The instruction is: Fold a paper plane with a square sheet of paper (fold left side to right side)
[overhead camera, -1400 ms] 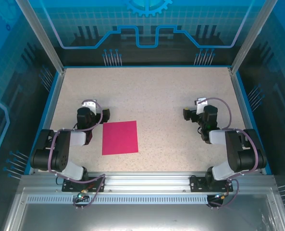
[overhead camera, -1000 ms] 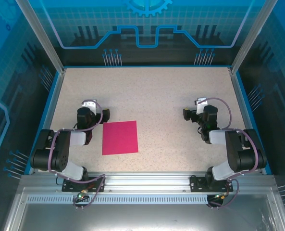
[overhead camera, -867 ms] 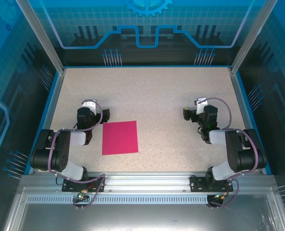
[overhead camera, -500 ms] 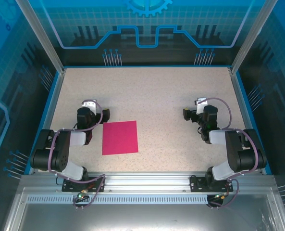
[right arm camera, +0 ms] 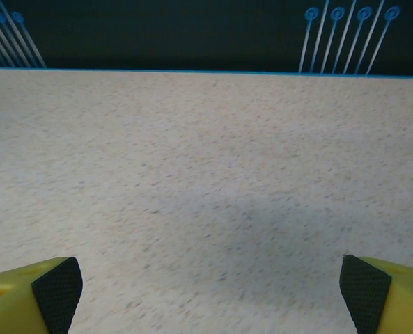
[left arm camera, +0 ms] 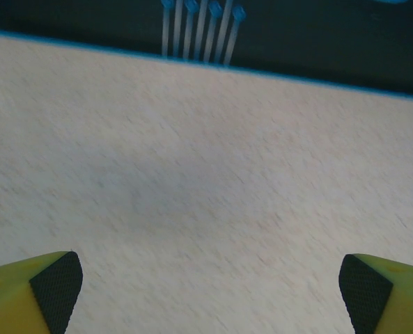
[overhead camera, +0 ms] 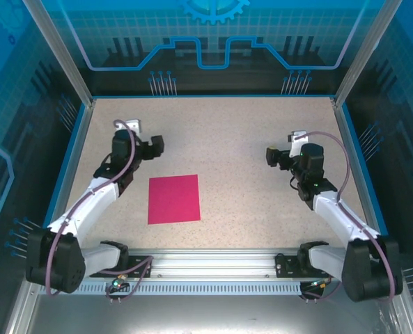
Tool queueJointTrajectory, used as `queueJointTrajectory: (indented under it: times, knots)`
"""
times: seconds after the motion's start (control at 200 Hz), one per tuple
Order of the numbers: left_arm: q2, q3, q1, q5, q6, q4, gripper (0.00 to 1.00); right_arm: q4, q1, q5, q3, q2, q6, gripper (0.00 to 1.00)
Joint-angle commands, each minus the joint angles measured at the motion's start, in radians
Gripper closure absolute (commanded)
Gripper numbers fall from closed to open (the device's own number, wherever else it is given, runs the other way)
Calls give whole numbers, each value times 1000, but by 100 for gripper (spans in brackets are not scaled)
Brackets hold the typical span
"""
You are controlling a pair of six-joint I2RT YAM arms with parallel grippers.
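Two sets of fingers hang spread wide and empty above the speckled table, with the fold not yet begun. The square sheet of paper lies flat and uncreased on the near-left part of the table, touched by nothing. The left fingers hover beyond the sheet's far-left corner, near it but clearly apart. The right fingers sit well away to the sheet's right and farther back. Both wrist views look out over bare table between the yellow, black-padded tips. The likely trouble lies in the first pick. Thin paper lying flush on the table offers no lip to catch, so fingers coming down on the left edge could push the sheet sideways or crumple its corner rather than lift it. If the sheet skids while the left side is carried over to the right, with nothing pinning the far side, the edges would probably land out of line and the crease would run crooked.
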Motion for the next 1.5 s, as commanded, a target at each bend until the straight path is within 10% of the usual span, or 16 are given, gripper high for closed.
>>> queueJointTrajectory:
  times: [0.0,0.195,0.945,1.496]
  knots:
    - [42,64,-104,-70,-169,-437,1,-268,55,0,27,-60,99,1]
    - [152,100,-270,-43,-246,-695,2,-384,121,19,27,-109,132,1]
    - [565,149,-286,244,-236,-482,29,-424,213,71,62,-113,131,1]
    - [903,630,-423,290,-193,-526,31,-419,227,21,72,-25,229,1]
